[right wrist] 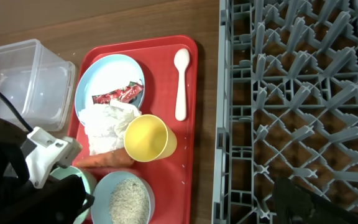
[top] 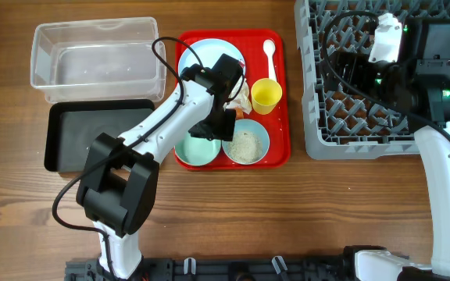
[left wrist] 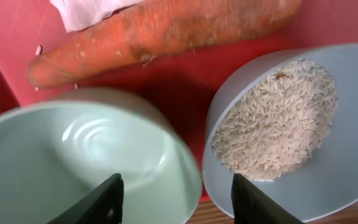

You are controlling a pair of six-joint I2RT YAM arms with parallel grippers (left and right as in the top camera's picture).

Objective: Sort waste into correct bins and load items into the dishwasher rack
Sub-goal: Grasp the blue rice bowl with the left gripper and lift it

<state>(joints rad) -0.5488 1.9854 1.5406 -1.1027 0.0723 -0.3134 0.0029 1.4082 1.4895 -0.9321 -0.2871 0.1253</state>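
Observation:
My left gripper (left wrist: 182, 202) is open low over the red tray. One finger is over the empty mint green bowl (left wrist: 73, 143), the other over the pale blue bowl (left wrist: 328, 162) holding white rice (left wrist: 278, 124). The orange carrot (left wrist: 166, 31) lies just beyond both bowls, with a white napkin (left wrist: 86, 9) at its far side. The pale blue plate (right wrist: 104, 68) holds the red-and-white wrapper (right wrist: 117, 94) and napkins (right wrist: 107, 121). The yellow cup (right wrist: 146, 138) and white spoon (right wrist: 181, 81) sit on the tray. My right gripper (top: 366, 47) hovers open and empty over the grey dishwasher rack (top: 326, 117).
The clear plastic tub (top: 96, 51) stands at the back left, with the shallow black tray (top: 92, 133) in front of it. The red tray (top: 280, 133) lies between these bins and the rack. Bare wooden table (top: 287, 211) runs along the front.

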